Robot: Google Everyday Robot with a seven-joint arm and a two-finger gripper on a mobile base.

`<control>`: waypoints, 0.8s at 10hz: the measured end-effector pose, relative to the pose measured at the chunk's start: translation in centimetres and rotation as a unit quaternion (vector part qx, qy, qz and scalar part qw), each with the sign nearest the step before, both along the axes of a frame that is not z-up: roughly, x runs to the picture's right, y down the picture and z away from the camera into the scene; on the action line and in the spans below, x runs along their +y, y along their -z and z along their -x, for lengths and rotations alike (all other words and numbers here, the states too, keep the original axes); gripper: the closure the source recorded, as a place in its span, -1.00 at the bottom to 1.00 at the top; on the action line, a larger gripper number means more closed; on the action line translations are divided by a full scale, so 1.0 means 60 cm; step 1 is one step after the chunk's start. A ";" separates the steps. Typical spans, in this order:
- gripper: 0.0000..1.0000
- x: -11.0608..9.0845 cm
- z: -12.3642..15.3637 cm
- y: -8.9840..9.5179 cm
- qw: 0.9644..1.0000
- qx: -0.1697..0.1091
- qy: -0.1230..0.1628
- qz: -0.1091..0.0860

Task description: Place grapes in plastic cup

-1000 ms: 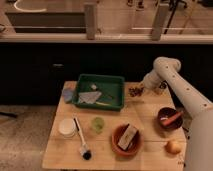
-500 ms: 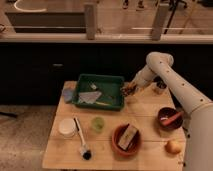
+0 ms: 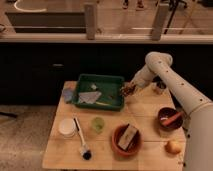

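Where the white arm [image 3: 167, 75] ends, the gripper [image 3: 130, 88] is clenched around the grapes [image 3: 126, 91], a small, bumpy, dark clump of round berries. They sit a little right of the middle of the frame, just beside the right wall of the green tray [image 3: 100, 77]. The tray is a shallow plastic box shape with some pale scraps lying inside.

Lower down and to the left stands the plastic cup [image 3: 98, 124]. It is small, round and see-through light green, well apart from the grapes. Left of it is a white round tub [image 3: 67, 127], and a brush [image 3: 80, 139] with a dark head lies between them. Right of the cup is an orange bowl [image 3: 115, 143] holding a flat brown box. A dark bowl [image 3: 163, 122] and a smooth round yellow fruit [image 3: 173, 147] are at the far right. Everything rests on a pale wooden table [image 3: 150, 110] with a plain flat top.
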State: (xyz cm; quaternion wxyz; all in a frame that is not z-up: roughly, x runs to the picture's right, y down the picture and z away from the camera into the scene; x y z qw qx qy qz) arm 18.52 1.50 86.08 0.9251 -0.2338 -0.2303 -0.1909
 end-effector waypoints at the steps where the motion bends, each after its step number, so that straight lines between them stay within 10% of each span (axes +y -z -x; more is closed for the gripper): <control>1: 1.00 0.000 0.000 0.000 1.000 0.000 0.000 0.000; 4: 1.00 -0.025 0.046 0.033 0.997 -0.042 0.057 -0.017; 8: 1.00 -0.022 0.149 0.085 0.981 -0.113 0.154 -0.022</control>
